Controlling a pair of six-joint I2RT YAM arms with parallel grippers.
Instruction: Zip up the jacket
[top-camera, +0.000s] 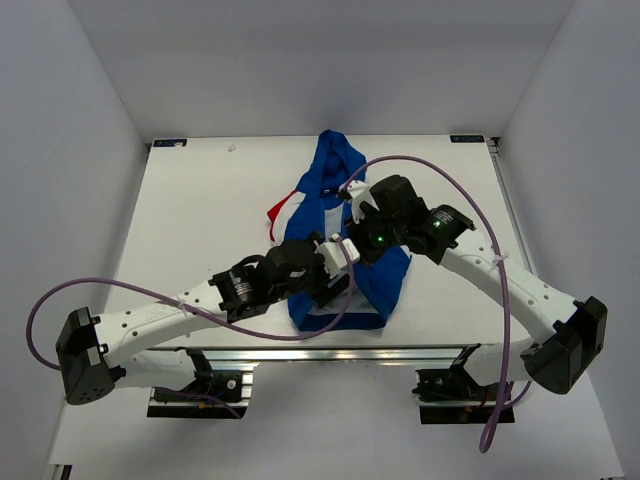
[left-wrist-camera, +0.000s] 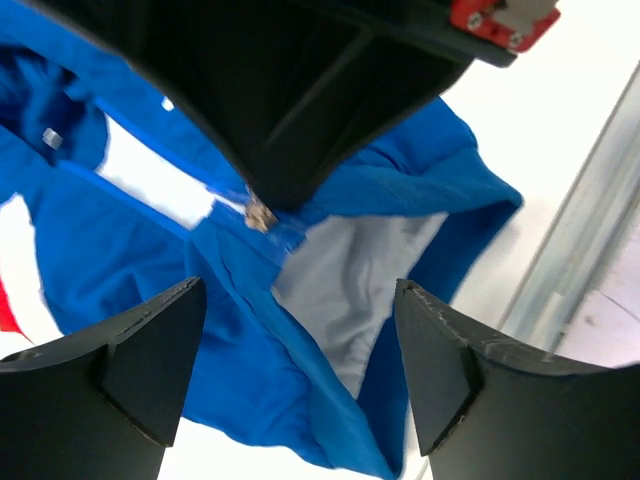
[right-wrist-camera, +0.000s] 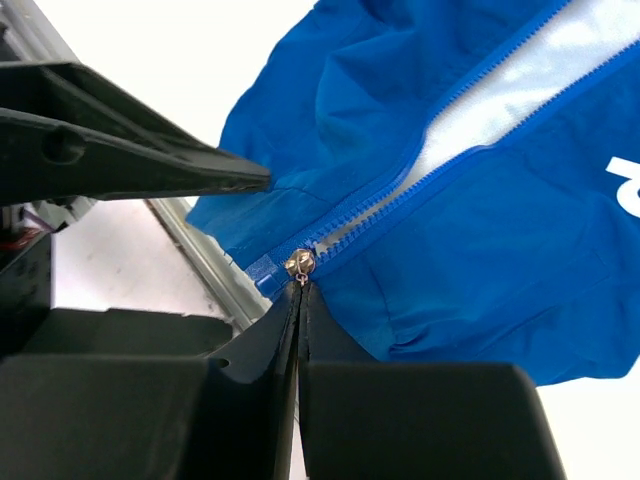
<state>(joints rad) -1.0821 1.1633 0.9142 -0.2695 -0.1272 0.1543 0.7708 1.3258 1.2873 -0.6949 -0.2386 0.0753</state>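
Across the middle of the white surface (top-camera: 210, 210) lies a small royal-blue hooded fabric jacket (top-camera: 388, 285). Its hood is toward the top of the overhead frame and its hem toward the bottom, close to the silver aluminium rail (top-camera: 400, 352) at the surface's near edge. A red-and-white shoulder panel (top-camera: 285, 210) pokes out on its left side. Both black-and-white arms reach in from the bottom corners and meet over the garment's lower half.

Seen from its own camera, the right pincer (right-wrist-camera: 300, 300) has its two black fingers pressed flat together. Their tips pinch the little tab hanging from the small brass-coloured metal zipper slider (right-wrist-camera: 298, 264). That slider sits low on the track near the hem, at lower centre of that frame. From it the blue zipper teeth (right-wrist-camera: 380, 210) split apart toward the upper right, with the white lining (right-wrist-camera: 505, 100) showing between the rows. A bit of white lettering (right-wrist-camera: 625, 185) shows at the right edge.

The left pincer (left-wrist-camera: 298, 300) hangs with its fingers spread wide and nothing between them, above the hem end of the jacket where the lining is folded outward. In the right wrist's view one of its fingers (right-wrist-camera: 150, 165) points in from the left, its tip right at the jacket's edge beside the slider. Whether it touches the cloth I can't tell.
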